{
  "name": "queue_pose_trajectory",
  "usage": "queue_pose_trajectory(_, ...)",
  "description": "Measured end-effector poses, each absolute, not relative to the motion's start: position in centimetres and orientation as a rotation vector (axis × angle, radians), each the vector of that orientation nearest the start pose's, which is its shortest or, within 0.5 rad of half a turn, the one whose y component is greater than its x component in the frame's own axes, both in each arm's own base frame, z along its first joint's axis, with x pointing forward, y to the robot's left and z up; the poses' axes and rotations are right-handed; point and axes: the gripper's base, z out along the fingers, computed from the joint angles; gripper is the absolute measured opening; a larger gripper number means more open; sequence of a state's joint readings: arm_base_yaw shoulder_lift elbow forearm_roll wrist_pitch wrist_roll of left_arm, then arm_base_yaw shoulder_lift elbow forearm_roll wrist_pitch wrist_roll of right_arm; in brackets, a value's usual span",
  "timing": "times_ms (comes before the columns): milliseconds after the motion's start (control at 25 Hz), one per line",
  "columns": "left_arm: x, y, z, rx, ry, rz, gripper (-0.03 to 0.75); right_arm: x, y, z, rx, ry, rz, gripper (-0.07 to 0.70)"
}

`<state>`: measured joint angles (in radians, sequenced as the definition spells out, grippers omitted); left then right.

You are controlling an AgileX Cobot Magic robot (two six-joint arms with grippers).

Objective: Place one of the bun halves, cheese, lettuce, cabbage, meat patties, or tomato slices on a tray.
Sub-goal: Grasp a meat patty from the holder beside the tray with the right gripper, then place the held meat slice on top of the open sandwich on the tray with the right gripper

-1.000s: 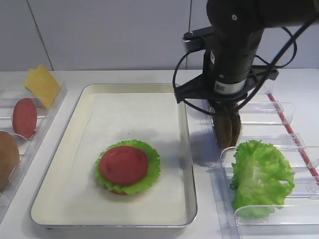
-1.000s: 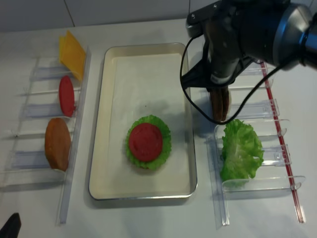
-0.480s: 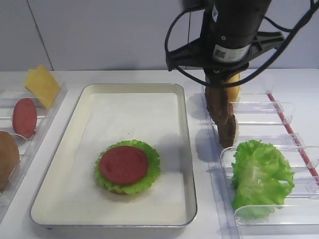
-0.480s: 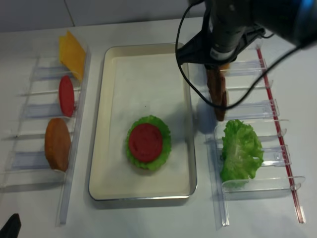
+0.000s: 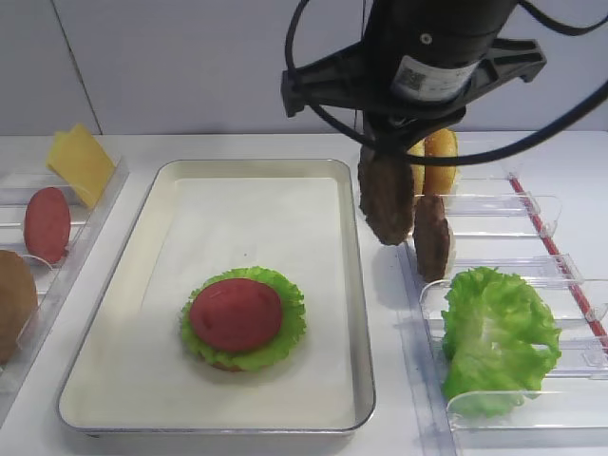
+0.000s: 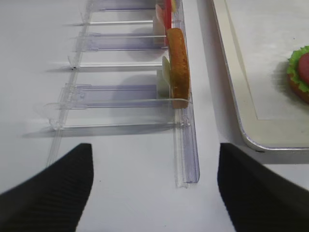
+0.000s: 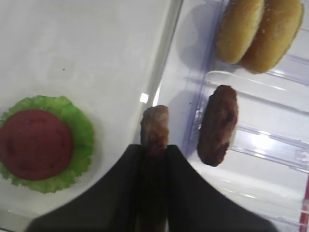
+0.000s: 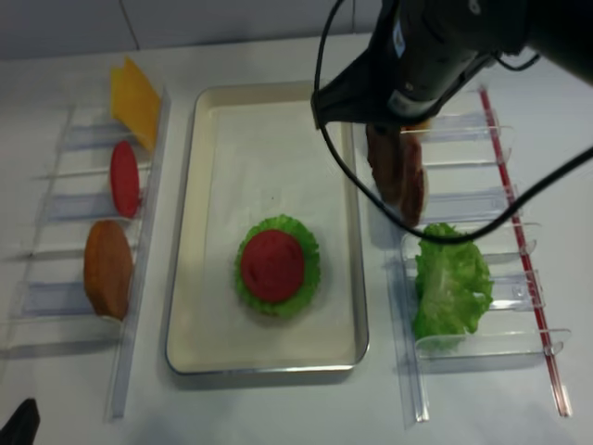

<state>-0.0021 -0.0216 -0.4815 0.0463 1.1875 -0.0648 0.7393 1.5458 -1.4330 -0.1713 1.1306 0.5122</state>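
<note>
My right gripper is shut on a dark brown meat patty, which hangs on edge above the right rim of the cream tray. A second patty stands in the right rack. Two bun halves stand behind it. On the tray a tomato slice lies on lettuce. Cheese, another tomato slice and a bun half stand in the left rack. My left gripper is open over bare table. Cabbage is out of view.
A large lettuce leaf fills the front slots of the clear right rack. The clear left rack runs along the tray's left side. A red strip edges the right rack.
My right gripper has lifted one patty out of the right rack and carried it up and to the left, to the tray's right rim. The other patty stays in its slot.
</note>
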Motion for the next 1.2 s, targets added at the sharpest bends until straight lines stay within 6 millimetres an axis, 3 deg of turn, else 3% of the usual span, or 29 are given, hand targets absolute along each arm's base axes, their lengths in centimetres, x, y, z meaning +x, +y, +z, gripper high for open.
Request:
queue_pose_trajectory(360,-1.2,0.4,26.2,-0.074,2.166,0.016,0.533,23.3,23.7,34.4,-0.460,2.589,0.442,0.134)
queue_pose_trajectory(680,-1.2,0.4,26.2,-0.074,2.166,0.016,0.533,22.4,24.7,30.9,-0.514,2.609,0.627,0.134)
queue_pose_trajectory(880,-1.2,0.4,26.2,-0.074,2.166,0.016,0.533,22.3,24.9,30.2,-0.505,2.606,0.721,0.134)
queue_pose_trajectory(1200,-1.2,0.4,26.2,-0.074,2.166,0.016,0.533,25.7,22.2,31.8,-0.471,2.473,1.229,0.134)
